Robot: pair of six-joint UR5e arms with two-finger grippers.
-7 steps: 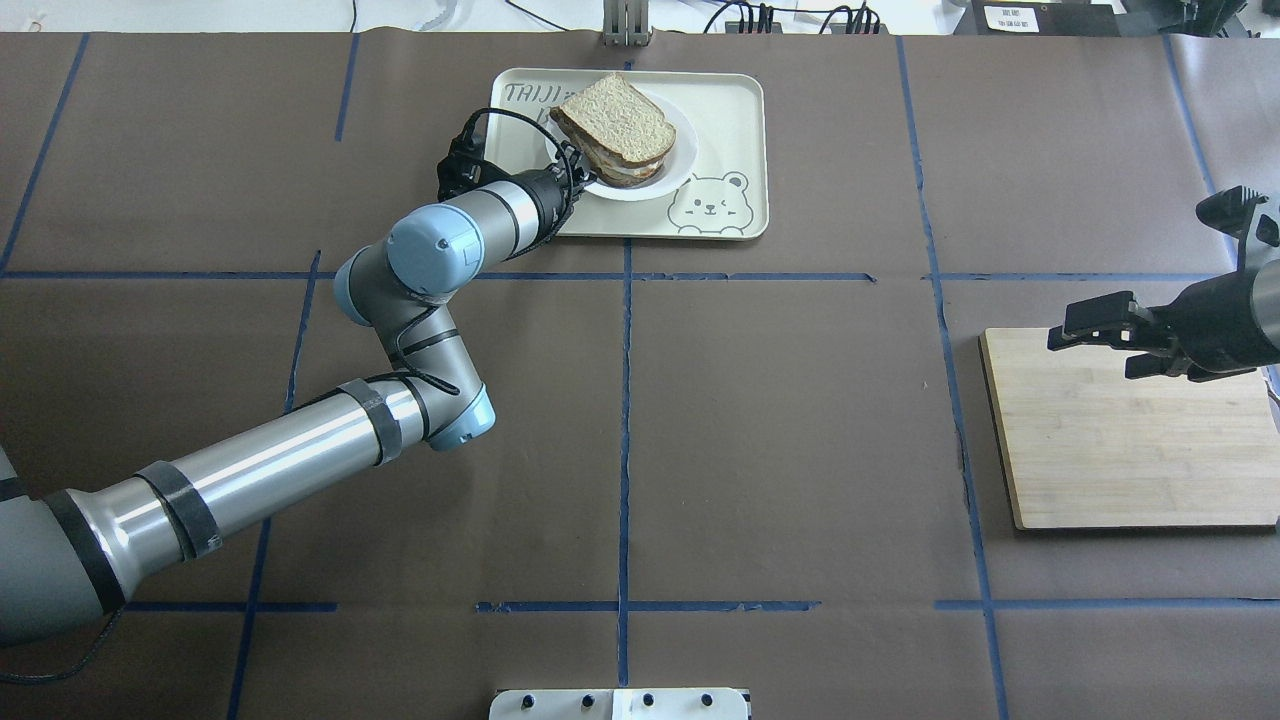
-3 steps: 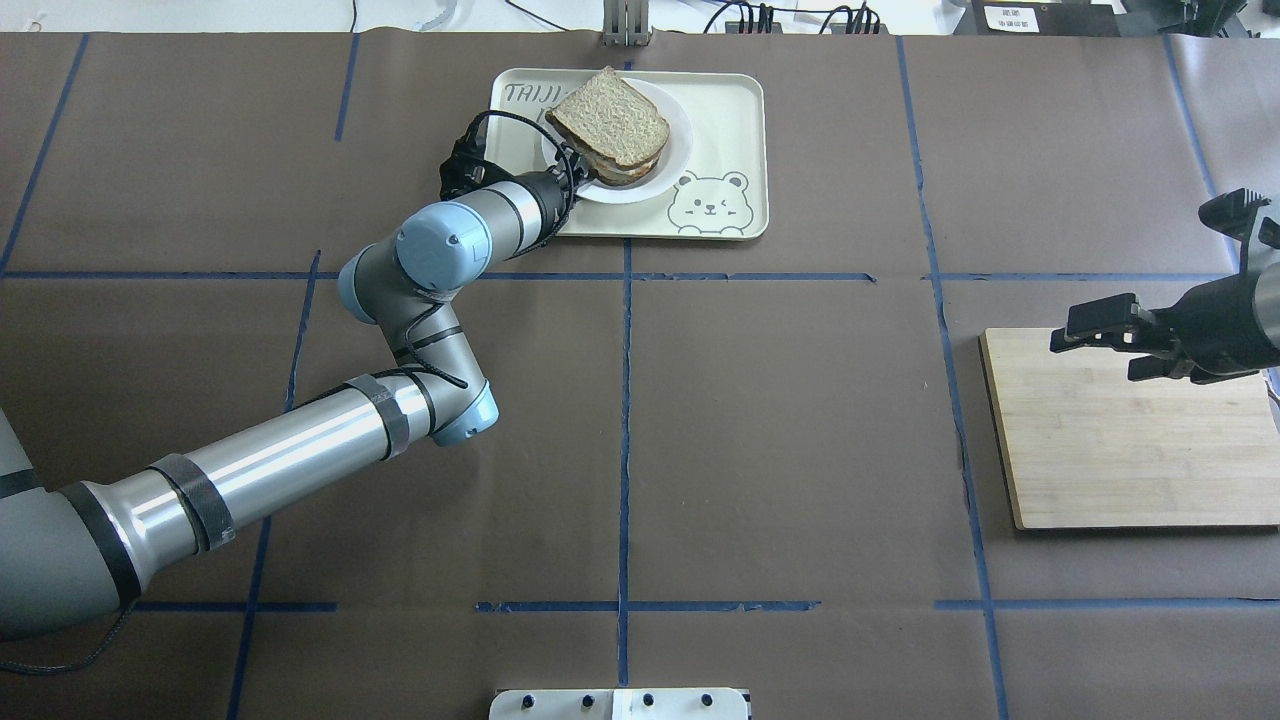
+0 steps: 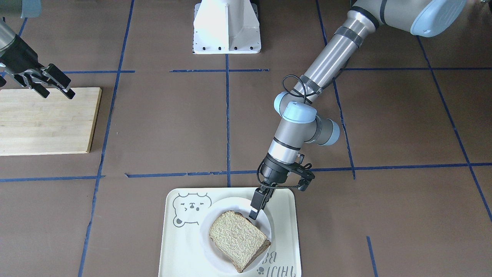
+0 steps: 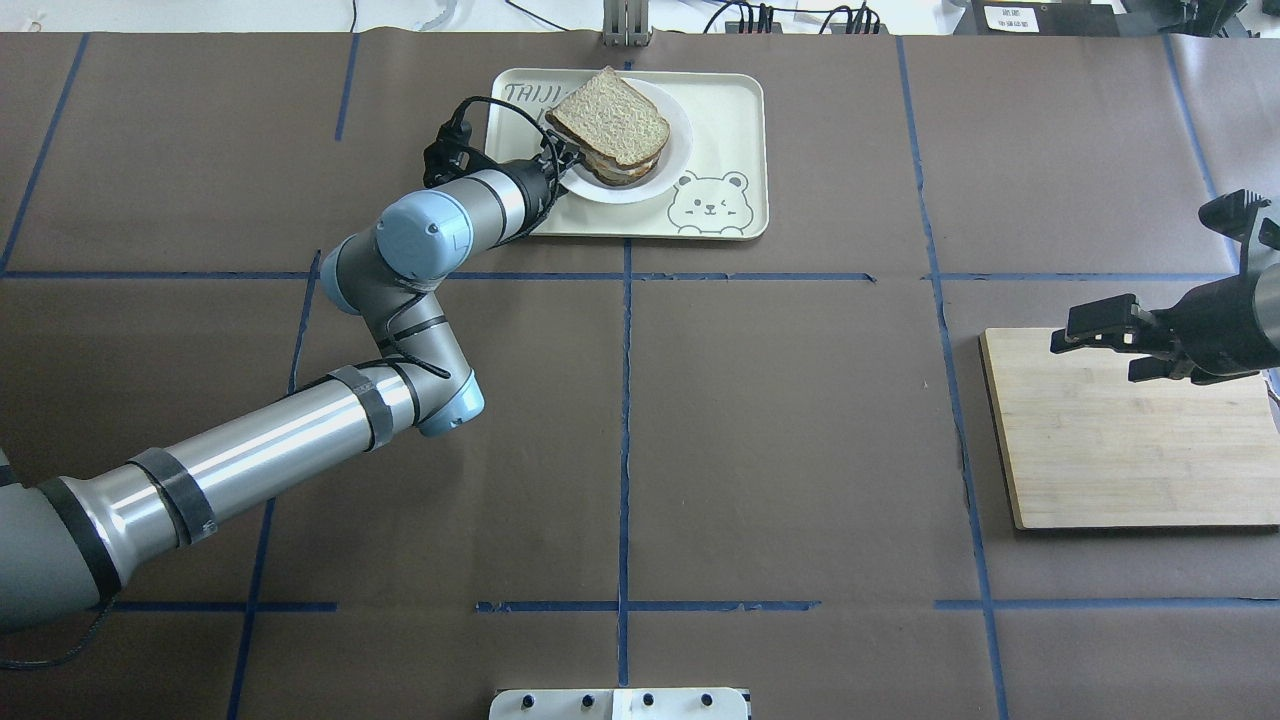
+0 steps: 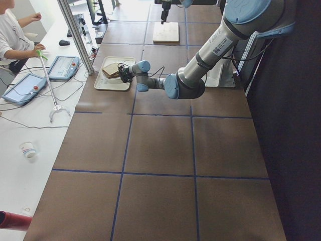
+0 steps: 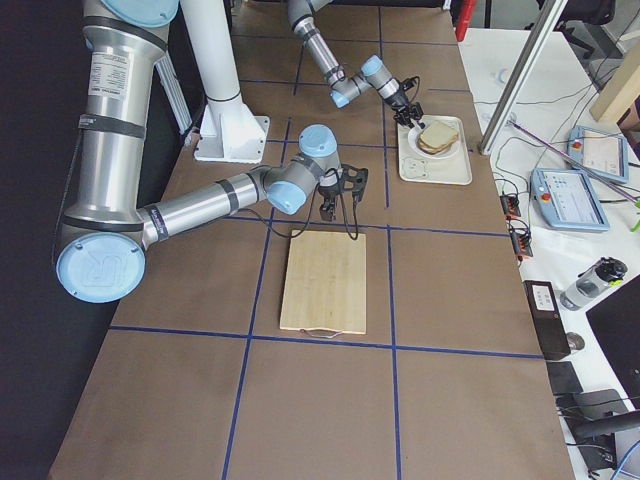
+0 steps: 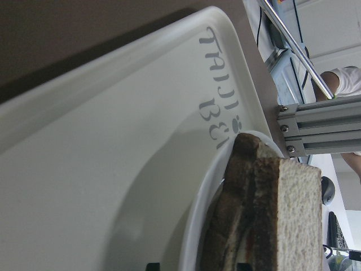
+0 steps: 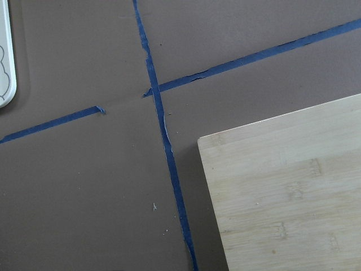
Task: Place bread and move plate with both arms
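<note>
The bread (image 4: 610,120) lies as the top slice of a stacked sandwich on the white plate (image 4: 682,140), which sits in the cream bear tray (image 4: 730,110). In the front view the bread (image 3: 236,238) covers most of the plate (image 3: 205,227). My left gripper (image 4: 566,166) is at the plate's near left rim and part open; it also shows in the front view (image 3: 255,209). The left wrist view shows the plate rim (image 7: 194,237) and the sandwich's side (image 7: 293,214) close up. My right gripper (image 4: 1097,350) is open and empty above the wooden board's far corner.
The wooden cutting board (image 4: 1130,450) lies at the right, and shows in the front view (image 3: 42,123) at the left. The tray (image 3: 180,246) stands at the table's far edge, near a metal post (image 4: 625,25). The white robot base (image 3: 226,27) is at the near edge.
The plate with the sandwich shifted slightly up and left on the tray. My left arm's elbow and wrist swung left. The right gripper barely moved.
</note>
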